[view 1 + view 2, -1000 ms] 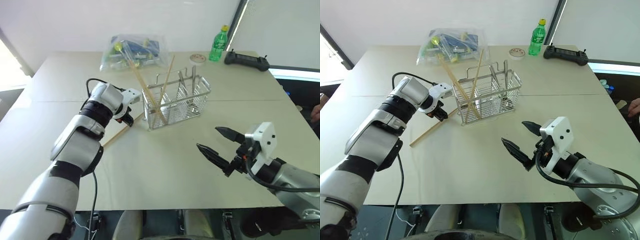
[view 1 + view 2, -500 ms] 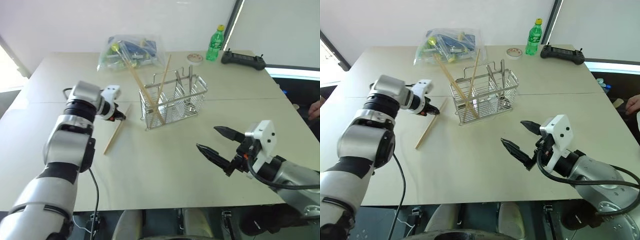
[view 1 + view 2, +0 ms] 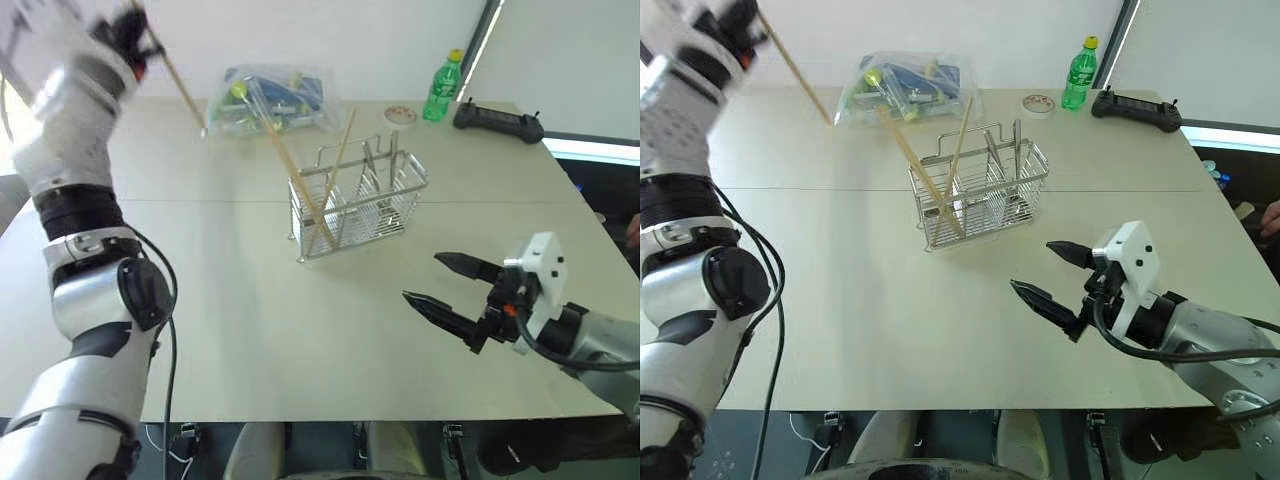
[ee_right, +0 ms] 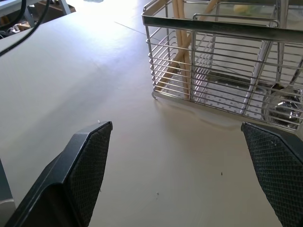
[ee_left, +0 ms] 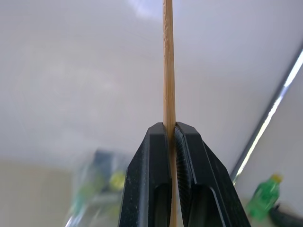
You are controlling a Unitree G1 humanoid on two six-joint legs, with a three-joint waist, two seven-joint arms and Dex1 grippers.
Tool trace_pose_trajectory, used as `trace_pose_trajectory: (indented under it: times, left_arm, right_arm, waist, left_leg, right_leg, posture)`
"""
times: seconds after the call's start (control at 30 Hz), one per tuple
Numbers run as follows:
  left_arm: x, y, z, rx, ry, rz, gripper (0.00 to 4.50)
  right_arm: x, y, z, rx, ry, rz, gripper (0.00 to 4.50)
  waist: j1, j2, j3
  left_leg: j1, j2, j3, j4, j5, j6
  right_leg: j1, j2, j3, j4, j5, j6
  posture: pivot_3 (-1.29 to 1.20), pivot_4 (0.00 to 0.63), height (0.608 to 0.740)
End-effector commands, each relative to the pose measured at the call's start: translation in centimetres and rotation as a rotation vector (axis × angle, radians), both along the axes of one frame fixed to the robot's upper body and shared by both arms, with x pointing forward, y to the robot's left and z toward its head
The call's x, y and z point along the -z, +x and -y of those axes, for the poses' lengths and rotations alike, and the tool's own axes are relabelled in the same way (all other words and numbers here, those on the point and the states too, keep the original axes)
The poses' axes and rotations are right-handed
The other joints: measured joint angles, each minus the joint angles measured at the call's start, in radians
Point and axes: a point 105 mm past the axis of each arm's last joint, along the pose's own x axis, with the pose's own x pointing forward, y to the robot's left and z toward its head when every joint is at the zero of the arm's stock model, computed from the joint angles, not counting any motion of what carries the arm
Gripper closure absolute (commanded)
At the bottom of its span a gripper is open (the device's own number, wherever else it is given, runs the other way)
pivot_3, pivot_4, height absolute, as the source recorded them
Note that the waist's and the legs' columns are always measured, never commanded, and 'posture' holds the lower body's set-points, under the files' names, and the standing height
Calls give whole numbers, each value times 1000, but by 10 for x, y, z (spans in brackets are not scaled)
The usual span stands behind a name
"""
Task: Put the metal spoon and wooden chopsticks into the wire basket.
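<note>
Now the left gripper (image 5: 171, 142), raised at the far left, pinches one wooden chopstick (image 3: 180, 88) slanting down toward the right. The wire basket (image 3: 362, 205) lies to its right and nearer, holding three chopsticks. The right gripper (image 3: 452, 285) hangs spread, empty.

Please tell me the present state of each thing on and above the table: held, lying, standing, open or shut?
Left gripper: jaws shut on one chopstick, raised above the table.
Right gripper: jaws open, empty.
Wire basket: upright on the table.
Three chopsticks in basket: leaning inside.
Green bottle: upright, capped.
Plastic bag: lying on the table.
</note>
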Motion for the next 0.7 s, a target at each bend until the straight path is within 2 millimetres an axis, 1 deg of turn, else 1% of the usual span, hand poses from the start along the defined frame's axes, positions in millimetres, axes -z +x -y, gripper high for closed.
trace_pose_trajectory:
  times: [0.03,0.07,0.1,0.13,0.2,0.27,0.37,0.5,0.6,0.7]
  left_arm:
    - [-47,-37,49,162,63,193,4416]
    - [-50,-41,61,197,84,210,4416]
    - [-49,-46,83,263,124,221,4416]
    - [-45,-50,101,320,154,220,4416]
    - [-31,-52,127,401,204,198,4416]
    - [-12,-48,141,432,256,161,4416]
    - [15,-42,151,457,306,99,4416]
    - [43,-37,153,474,344,22,4416]
    - [57,-38,155,494,362,-13,4416]
    - [67,-39,158,518,333,-43,4416]
  right_arm:
    - [-7,0,-2,-16,0,22,0]
    - [-7,1,-2,-17,1,22,0]
    - [-7,1,-2,-15,3,25,0]
    - [-7,2,-1,-11,5,27,0]
    - [-8,3,0,3,10,32,0]
    - [-8,3,0,17,15,38,0]
    - [-8,1,0,37,24,44,0]
    - [-9,-1,2,72,25,60,0]
    - [-12,0,6,96,23,76,0]
    - [-14,1,9,112,24,82,0]
  waist:
    - [-1,0,0]
    - [-1,0,0]
    - [-1,0,0]
    - [-1,1,0]
    - [-1,1,0]
    - [-5,2,-1]
    - [-15,4,-2]
    - [-13,5,-1]
    - [-6,4,-1]
    - [-2,4,-1]
  left_leg:
    - [1,0,0,0,0,0]
    - [2,-1,0,0,0,0]
    - [3,0,0,0,0,0]
    - [4,0,0,1,0,0]
    - [4,0,0,3,0,0]
    - [4,0,0,4,0,0]
    - [4,1,2,4,0,0]
    - [3,3,1,2,1,1]
    - [2,3,1,2,0,1]
    - [1,2,1,4,0,1]
  right_leg:
    - [1,0,0,0,0,0]
    - [2,0,0,0,0,0]
    - [4,0,0,0,0,0]
    - [5,0,0,0,0,0]
    - [5,1,0,0,0,0]
    - [6,2,0,0,0,0]
    - [5,3,2,0,0,-1]
    - [1,6,2,2,0,-1]
    - [1,5,2,1,0,-2]
    - [2,4,2,0,-1,-2]
  posture:
    - [0,150,690]
    - [0,150,690]
    - [0,150,690]
    - [0,150,690]
    - [0,150,690]
    - [0,150,690]
    - [0,150,690]
    - [0,150,690]
    - [0,150,690]
    - [0,150,690]
